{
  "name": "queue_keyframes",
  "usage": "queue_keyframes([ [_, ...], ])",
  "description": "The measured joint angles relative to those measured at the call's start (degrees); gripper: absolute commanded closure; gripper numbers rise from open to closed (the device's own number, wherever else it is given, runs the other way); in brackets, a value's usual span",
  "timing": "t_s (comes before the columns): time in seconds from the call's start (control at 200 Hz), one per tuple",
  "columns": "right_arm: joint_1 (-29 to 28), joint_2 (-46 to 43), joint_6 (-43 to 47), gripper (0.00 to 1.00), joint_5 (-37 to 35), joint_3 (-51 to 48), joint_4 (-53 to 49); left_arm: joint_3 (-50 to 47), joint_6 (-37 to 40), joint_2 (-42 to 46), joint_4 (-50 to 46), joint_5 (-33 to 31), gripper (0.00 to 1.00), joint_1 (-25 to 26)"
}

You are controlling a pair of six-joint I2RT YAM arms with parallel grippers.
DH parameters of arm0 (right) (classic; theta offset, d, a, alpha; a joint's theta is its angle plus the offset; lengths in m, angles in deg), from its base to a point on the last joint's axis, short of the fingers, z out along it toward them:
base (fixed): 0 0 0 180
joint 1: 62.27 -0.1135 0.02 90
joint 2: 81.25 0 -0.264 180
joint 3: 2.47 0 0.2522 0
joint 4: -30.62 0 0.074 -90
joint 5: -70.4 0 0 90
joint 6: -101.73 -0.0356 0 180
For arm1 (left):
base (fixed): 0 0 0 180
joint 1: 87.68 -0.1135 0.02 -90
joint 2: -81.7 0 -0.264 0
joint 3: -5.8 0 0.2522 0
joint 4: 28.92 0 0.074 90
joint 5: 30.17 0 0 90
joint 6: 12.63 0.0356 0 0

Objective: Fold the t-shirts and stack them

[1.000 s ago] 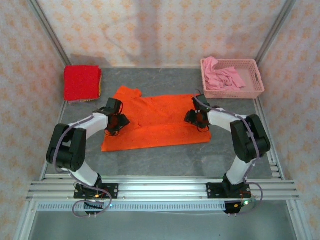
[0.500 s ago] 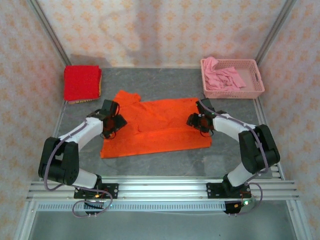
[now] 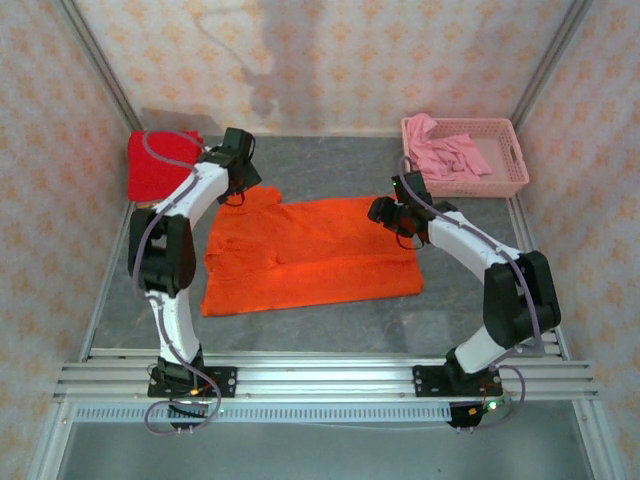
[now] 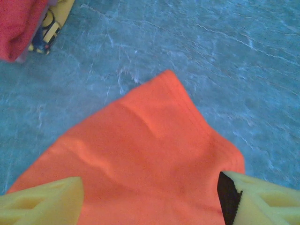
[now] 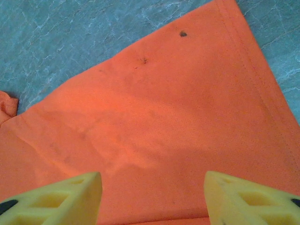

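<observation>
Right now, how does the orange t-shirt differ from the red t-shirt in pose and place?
The orange t-shirt lies spread wide in the middle; the red t-shirt is folded into a small thick square at the far left corner. The orange t-shirt rests directly on the grey table, the red t-shirt on a yellowish item. Both are plain cloth, with no print in sight.
</observation>
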Motion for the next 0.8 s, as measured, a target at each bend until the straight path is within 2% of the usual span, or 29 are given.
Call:
queue_keyframes([
  [0.26, 0.02, -0.07, 0.17, 0.40, 0.00, -1.29, -0.24, 19.85, 2.45, -17.70, -7.63, -2.64, 0.37, -0.94],
  [0.425, 0.00, -0.07, 0.17, 0.40, 0.00, -1.55, -0.44, 29.62, 3.82, -25.38, -11.76, -2.99, 0.42, -0.92],
  [0.801, 0.00, -1.46, 0.17, 0.40, -0.02, -2.62, -0.59, 40.33, 4.55, -33.31, -17.44, -2.58, 0.57, -1.55],
])
